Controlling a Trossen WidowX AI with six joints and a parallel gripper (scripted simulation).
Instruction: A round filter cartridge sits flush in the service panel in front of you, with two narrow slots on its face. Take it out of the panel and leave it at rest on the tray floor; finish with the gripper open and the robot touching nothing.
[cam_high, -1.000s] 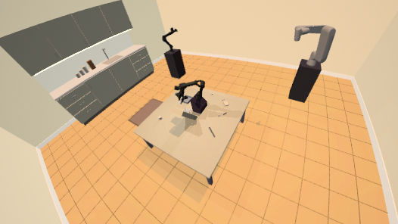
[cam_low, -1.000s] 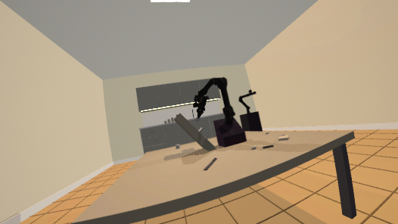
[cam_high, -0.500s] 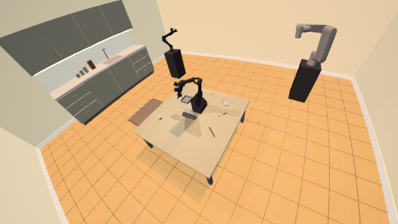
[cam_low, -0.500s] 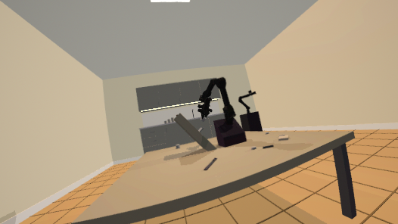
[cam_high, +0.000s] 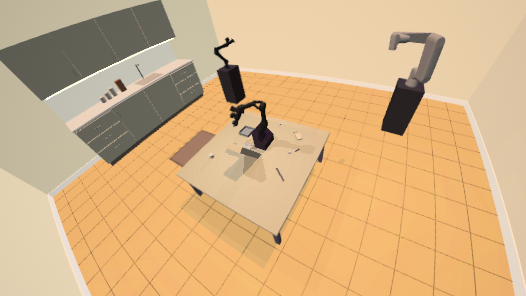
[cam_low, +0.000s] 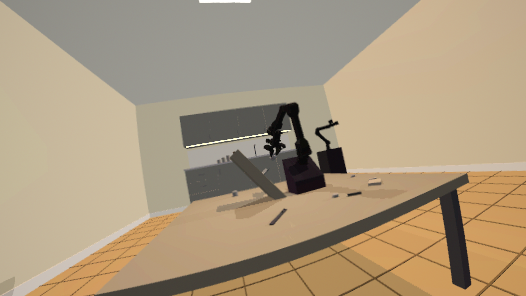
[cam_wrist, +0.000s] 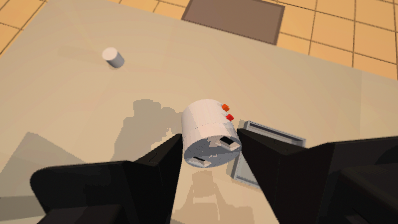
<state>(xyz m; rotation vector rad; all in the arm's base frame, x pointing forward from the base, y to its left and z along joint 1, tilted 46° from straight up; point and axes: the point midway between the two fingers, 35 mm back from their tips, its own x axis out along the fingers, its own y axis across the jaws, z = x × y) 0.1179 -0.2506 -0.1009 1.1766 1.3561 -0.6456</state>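
Observation:
The white round filter cartridge (cam_wrist: 207, 125) is out of the panel, its grey face with two dark slots turned toward the wrist camera and two red-orange nubs on its side. My gripper (cam_wrist: 209, 136) (cam_high: 234, 123) (cam_low: 272, 151) is shut on it, one dark finger on each side, and holds it above the table. The grey tray (cam_wrist: 276, 132) (cam_high: 241, 132) lies below and to the right in the wrist view, partly hidden by the right finger. The service panel (cam_high: 251, 153) (cam_low: 256, 175) leans on the table beside the arm's base; its face is hidden in the top and exterior views.
A small white cylinder (cam_wrist: 113, 58) (cam_high: 211, 156) (cam_low: 234, 193) stands on the table (cam_wrist: 75, 100) away from the tray. A dark flat bar (cam_high: 280, 174) (cam_low: 278, 217) lies on the panel's other side. Several small items lie beyond the arm's base.

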